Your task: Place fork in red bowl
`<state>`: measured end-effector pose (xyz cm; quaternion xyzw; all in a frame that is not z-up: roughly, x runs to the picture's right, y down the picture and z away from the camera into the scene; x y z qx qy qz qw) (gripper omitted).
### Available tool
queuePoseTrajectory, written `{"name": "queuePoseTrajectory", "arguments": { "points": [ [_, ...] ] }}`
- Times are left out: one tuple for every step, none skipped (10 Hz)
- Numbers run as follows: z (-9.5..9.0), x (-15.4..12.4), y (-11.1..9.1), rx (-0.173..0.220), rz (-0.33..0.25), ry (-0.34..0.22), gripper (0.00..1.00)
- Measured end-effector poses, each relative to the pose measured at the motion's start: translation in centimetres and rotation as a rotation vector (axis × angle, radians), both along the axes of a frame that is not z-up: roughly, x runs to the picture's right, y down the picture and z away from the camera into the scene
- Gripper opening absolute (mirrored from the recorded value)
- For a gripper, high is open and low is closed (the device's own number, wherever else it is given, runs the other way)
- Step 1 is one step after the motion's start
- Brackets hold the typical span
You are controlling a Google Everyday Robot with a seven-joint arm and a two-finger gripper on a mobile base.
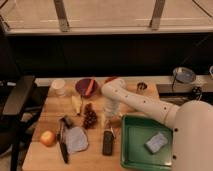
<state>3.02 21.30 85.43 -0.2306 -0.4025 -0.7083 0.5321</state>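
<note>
The red bowl (112,80) stands at the back of the wooden table; only its orange-red rim shows behind my white arm. My gripper (109,118) points down at the table in front of the bowl, between the grapes (90,118) and the green tray (131,150). A thin pale sliver right below the gripper looks like the fork (110,130); most of it is hidden by the gripper. I cannot tell whether the gripper touches it.
A maroon bowl (84,89) with an orange piece in it and a white cup (59,86) stand at the back left. An apple (48,138), a black-handled knife (63,146), a grey cloth (76,140) and a black bar (107,143) lie in front. A sponge (156,142) lies in the tray.
</note>
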Motion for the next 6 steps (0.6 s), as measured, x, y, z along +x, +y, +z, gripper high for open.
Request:
{"name": "queuePoseTrajectory", "arguments": {
  "points": [
    [-0.11, 0.03, -0.21, 0.001, 0.0, 0.0, 0.27],
    [-0.29, 0.1, -0.52, 0.001, 0.001, 0.001, 0.15],
    [-0.32, -0.19, -0.33, -0.001, 0.002, -0.007, 0.07],
    [-0.44, -0.21, -0.6, 0.001, -0.003, -0.006, 0.01],
    [-0.43, 0.01, -0.56, -0.002, 0.0, -0.002, 0.0],
    [-0.08, 0.01, -0.21, -0.021, 0.015, 0.005, 0.0]
  ]
}}
